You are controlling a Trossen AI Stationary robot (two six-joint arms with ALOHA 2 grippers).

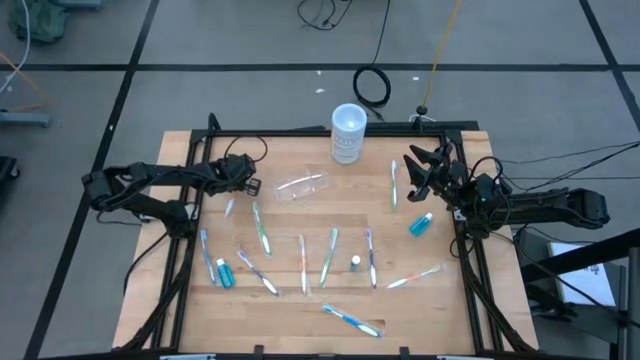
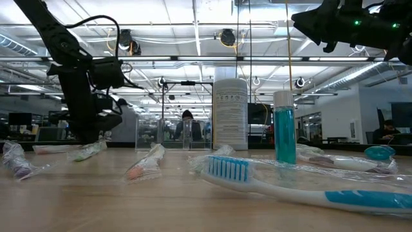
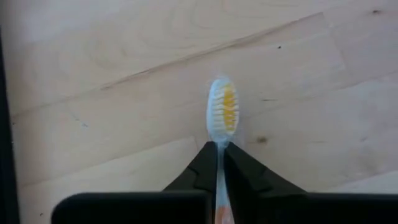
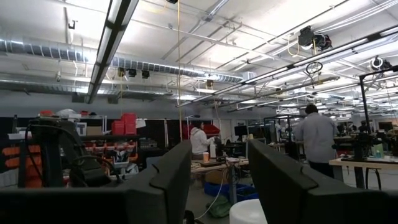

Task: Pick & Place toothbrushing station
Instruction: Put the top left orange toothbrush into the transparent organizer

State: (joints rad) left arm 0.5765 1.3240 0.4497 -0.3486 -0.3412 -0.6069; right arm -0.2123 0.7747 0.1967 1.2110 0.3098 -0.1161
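Observation:
My left gripper [image 1: 238, 192] is at the table's far left, shut on a pale toothbrush [image 3: 222, 115] with yellow-orange bristles. It also shows in the low view [image 2: 87, 129]. My right gripper [image 1: 418, 172] is open and empty, raised high over the far right of the table [image 2: 335, 29]. Its fingers [image 4: 174, 177] point level into the room. The clear holder [image 1: 303, 186] lies on its side at the table's far middle. Several toothbrushes [image 1: 263, 232] and teal tubes [image 1: 421, 224] lie scattered on the wood. One teal tube [image 2: 284, 132] stands upright. My left gripper pinches the toothbrush's neck [image 3: 219, 152], just behind the bristle head, between its two fingers. The brush runs along the fingers, and its head [image 3: 222, 112] sticks out past the fingertips over the wood. Whether the head touches the table, I cannot tell.
A white canister [image 1: 348, 133] stands at the far middle edge, close to my right gripper. A black frame [image 1: 460, 180] borders the table. A blue-and-white toothbrush [image 1: 352, 320] lies near the front edge. People stand in the room beyond [image 4: 316, 134].

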